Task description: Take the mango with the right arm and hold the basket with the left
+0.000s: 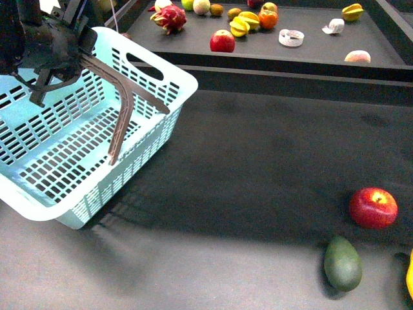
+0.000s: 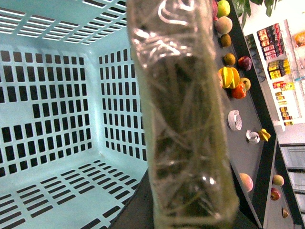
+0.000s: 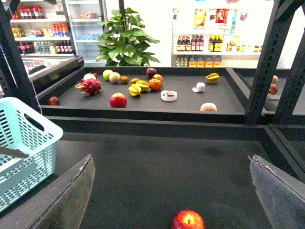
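The turquoise basket (image 1: 169, 72) hangs tilted at the left of the dark table, one grey-brown handle (image 1: 122, 126) drooping inside it. My black left gripper (image 1: 68, 59) is shut on the basket's handle, above the rim. In the left wrist view a blurred tape-wrapped handle (image 2: 183, 119) fills the middle, with the basket's slotted inside (image 2: 57, 95) behind it. At the front right, only a yellow sliver of the mango (image 1: 410, 274) shows at the frame edge. My right gripper (image 3: 176, 193) is open above the table, fingers (image 3: 71, 200) wide apart, and is outside the front view.
A red apple (image 1: 373, 207) and a dark green fruit (image 1: 342, 263) lie near the mango; the apple (image 3: 188, 220) sits below my right gripper's gap. A raised back shelf (image 1: 310, 55) carries several fruits, including a dragon fruit (image 1: 170, 18).
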